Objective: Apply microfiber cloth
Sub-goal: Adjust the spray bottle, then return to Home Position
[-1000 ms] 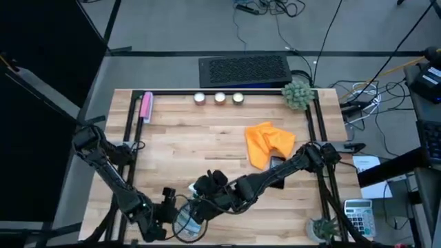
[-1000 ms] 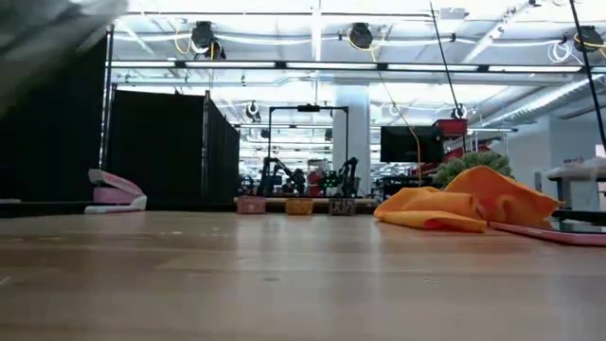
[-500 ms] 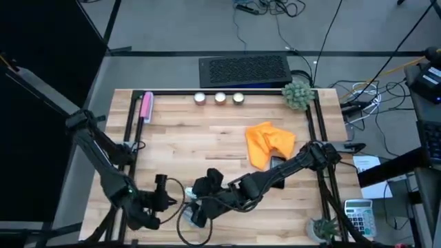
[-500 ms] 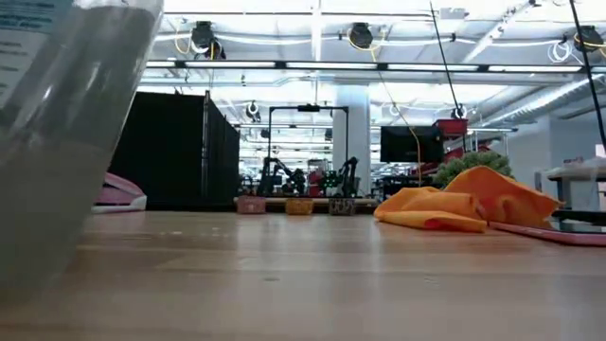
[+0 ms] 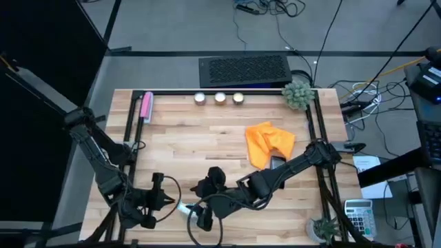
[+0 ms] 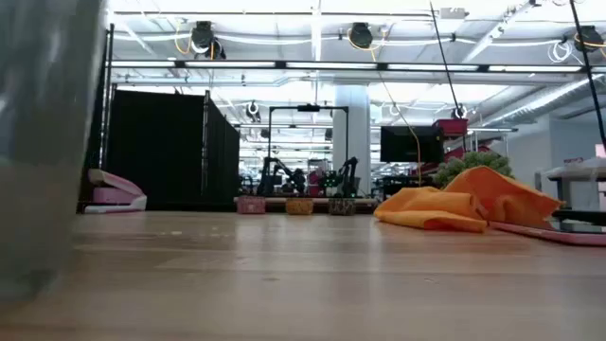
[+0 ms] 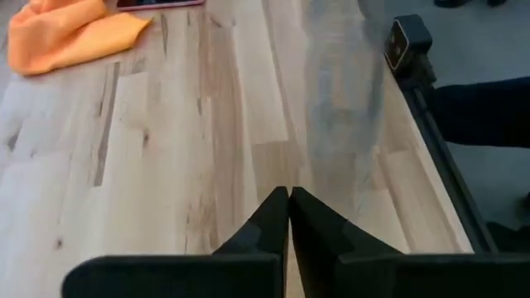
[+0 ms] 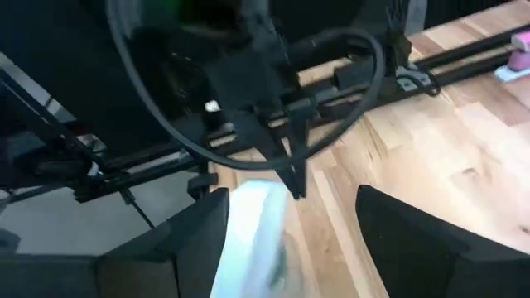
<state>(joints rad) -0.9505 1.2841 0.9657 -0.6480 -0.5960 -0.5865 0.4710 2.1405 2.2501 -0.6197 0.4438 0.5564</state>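
Note:
The orange microfiber cloth (image 5: 269, 142) lies crumpled on the table's right half, resting partly on a black smartphone (image 5: 278, 163). No gripper touches the cloth (image 6: 464, 208). My right gripper (image 5: 204, 215) is open near the front edge. A clear bottle-like container (image 8: 252, 240) shows blurred between its fingers, nearer one of them. The same container (image 6: 43, 142) fills the left of the low view. My left gripper (image 7: 288, 199) is shut on nothing, low over the front left of the table (image 5: 167, 200), pointing toward the container. My right gripper has the clear container between its spread fingers, close beside one finger (image 8: 195, 240). The picture is blurred there, and I cannot tell whether that finger touches it.
A pink stick-shaped thing (image 5: 145, 107) lies at the far left. Three small round objects (image 5: 220, 98) and a small plant (image 5: 298, 94) stand along the far edge. Black frame rails (image 5: 131, 138) run along the table's sides. Bare wood lies between the cloth and the left rail.
My left arm has drawn back toward the table's left edge, away from the container. My right gripper has shifted slightly toward the near edge with the container, which came down into the low view tilted and now stands more upright at that view's left.

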